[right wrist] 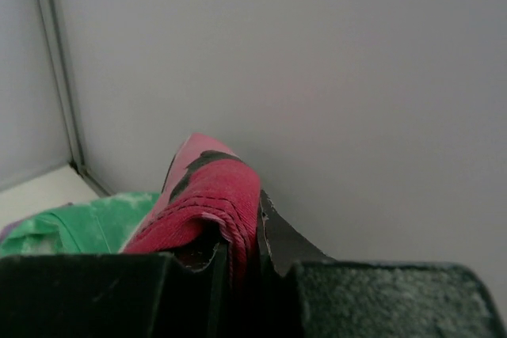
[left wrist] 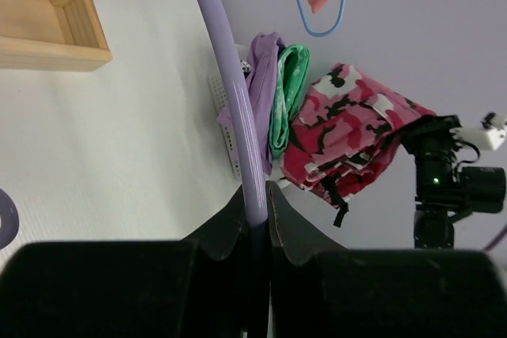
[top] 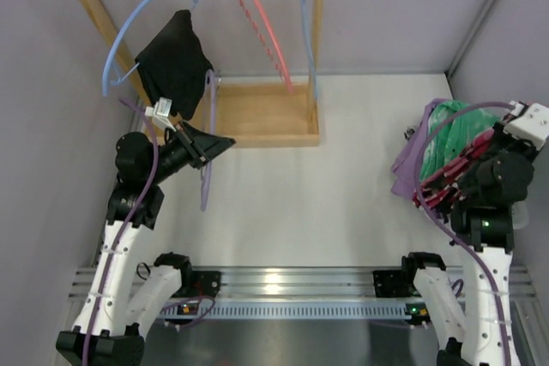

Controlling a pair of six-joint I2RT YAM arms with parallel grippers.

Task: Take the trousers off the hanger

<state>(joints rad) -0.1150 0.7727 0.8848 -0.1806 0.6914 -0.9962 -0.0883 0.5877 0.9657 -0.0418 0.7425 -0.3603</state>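
Observation:
My left gripper (top: pixel 208 147) is shut on the lilac hanger (top: pixel 205 190) in front of the wooden rack. In the left wrist view the hanger's bar (left wrist: pixel 238 93) runs up from between the closed fingers (left wrist: pixel 230 223). The hanger carries no cloth. The magenta-pink trousers (top: pixel 459 169) (top: pixel 446 182) are at the far right, apart from the hanger, held up by my right gripper. In the right wrist view a fold of the trousers (right wrist: pixel 214 187) is pinched between the fingers (right wrist: pixel 281 235). The left wrist view shows the trousers (left wrist: pixel 348 132) hanging bunched with dark strings.
A green-and-white cloth (top: pixel 455 122) and a purple cloth (top: pixel 410 160) lie piled against the right wall under the trousers. The wooden rack (top: pixel 257 117) at the back holds a black garment (top: pixel 176 62), light-blue hangers (top: pixel 129 32) and a salmon hanger (top: pixel 262 27).

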